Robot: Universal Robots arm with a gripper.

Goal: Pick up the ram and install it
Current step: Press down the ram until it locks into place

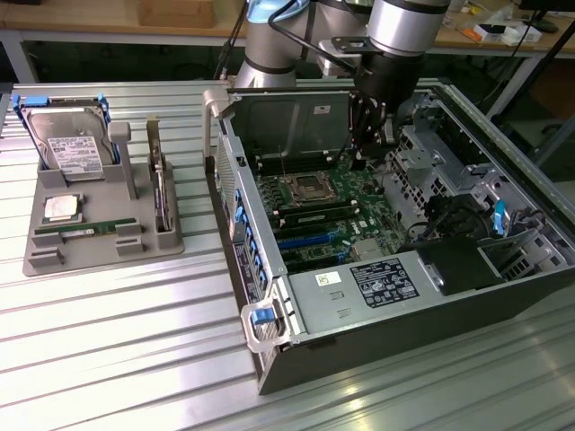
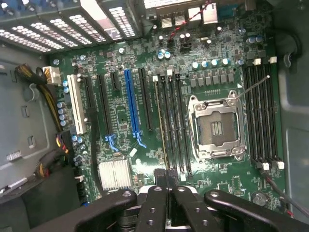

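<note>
Exterior view, from its left: a grey tray (image 1: 40,260) sits on the counter (image 1: 117,341) and carries a hard drive (image 1: 72,148), a silver processor chip (image 1: 61,207), an upright card (image 1: 160,193) and the ram (image 1: 90,230), which lies flat in the front slot. To the right stands the open computer case (image 1: 359,332). The gripper (image 1: 364,160) hangs inside it over the motherboard (image 1: 314,224), well apart from the ram. In the wrist view the gripper (image 2: 167,181) has its fingers closed together above the memory slots (image 2: 176,125), beside the empty processor socket (image 2: 216,128). Nothing is pinched between them.
</note>
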